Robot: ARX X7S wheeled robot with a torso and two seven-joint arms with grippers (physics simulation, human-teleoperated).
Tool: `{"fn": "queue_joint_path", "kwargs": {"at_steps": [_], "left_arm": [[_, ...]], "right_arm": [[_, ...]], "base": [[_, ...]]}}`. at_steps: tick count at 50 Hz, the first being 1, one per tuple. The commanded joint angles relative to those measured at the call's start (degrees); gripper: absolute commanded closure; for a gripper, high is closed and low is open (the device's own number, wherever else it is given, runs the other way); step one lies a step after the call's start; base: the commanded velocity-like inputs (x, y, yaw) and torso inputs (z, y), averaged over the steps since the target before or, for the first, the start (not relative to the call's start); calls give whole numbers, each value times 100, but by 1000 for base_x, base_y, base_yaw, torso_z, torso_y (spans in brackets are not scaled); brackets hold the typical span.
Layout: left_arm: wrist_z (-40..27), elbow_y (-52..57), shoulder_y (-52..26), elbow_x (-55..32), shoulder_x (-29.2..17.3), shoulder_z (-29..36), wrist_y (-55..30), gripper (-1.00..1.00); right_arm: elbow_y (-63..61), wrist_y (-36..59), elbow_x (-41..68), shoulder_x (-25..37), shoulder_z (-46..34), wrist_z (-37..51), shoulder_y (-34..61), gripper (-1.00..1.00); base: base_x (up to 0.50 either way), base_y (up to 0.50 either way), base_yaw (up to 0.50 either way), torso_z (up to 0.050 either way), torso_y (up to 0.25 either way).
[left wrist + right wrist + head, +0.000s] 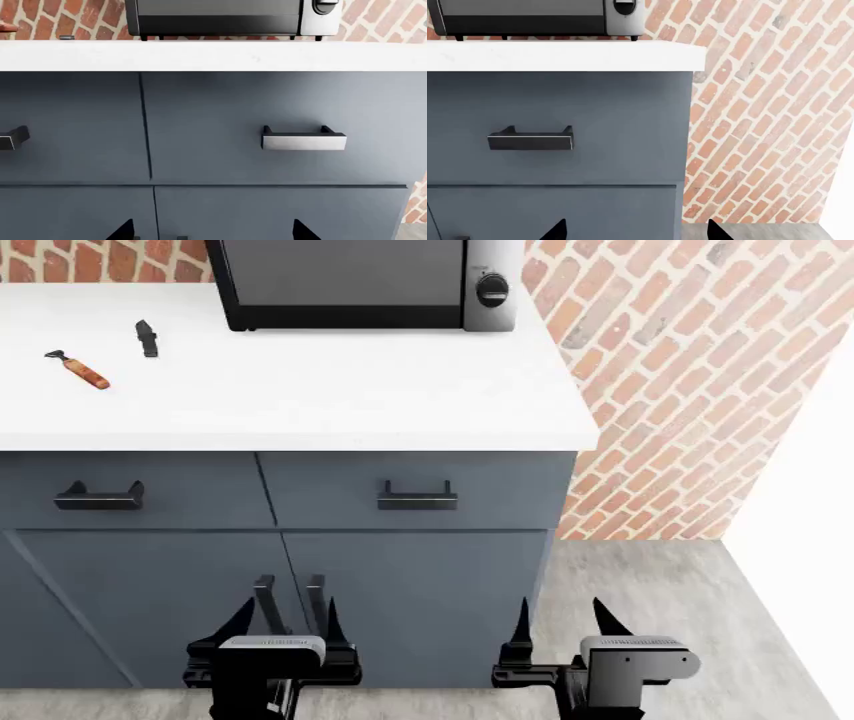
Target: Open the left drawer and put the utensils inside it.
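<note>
Left drawer (134, 490) is closed, fork (80, 370) and knife (146, 337) sit about midway back on the counter, at the head view's left, both grippers (284, 625) (558, 625) hang wide and empty.

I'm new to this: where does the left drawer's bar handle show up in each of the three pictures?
Head view: left drawer's handle under the counter, at far left.
Left wrist view: only its end shows, cut off at the picture's edge, across the seam from the right drawer's handle.
Right wrist view: not in it.
Shared landmark: the oven's knob, seen in all three.
</note>
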State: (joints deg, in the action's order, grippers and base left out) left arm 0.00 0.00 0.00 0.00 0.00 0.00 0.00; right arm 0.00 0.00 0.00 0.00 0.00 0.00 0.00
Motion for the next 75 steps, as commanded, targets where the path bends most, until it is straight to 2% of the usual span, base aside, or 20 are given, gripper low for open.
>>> {"fn": "queue_joint_path", "kwargs": {"at_steps": [1,12,75], "left_arm": [[-103,-11,-15,-81,-92,112,-23,-100],[-328,-10,-45,-200,-275,342,-171,-100],[-832,-9,-69,-565,-686,842,-212,-100]], "right_arm": [[12,-13,57,92,-118,129,3,-100],[60,-51,208,281,-317,344,29,-100],[86,-145,532,685,-843,852,64,-100]], "base": [[0,0,0,0,0],[0,42,0,0,0],[0,499,0,0,0]]}}
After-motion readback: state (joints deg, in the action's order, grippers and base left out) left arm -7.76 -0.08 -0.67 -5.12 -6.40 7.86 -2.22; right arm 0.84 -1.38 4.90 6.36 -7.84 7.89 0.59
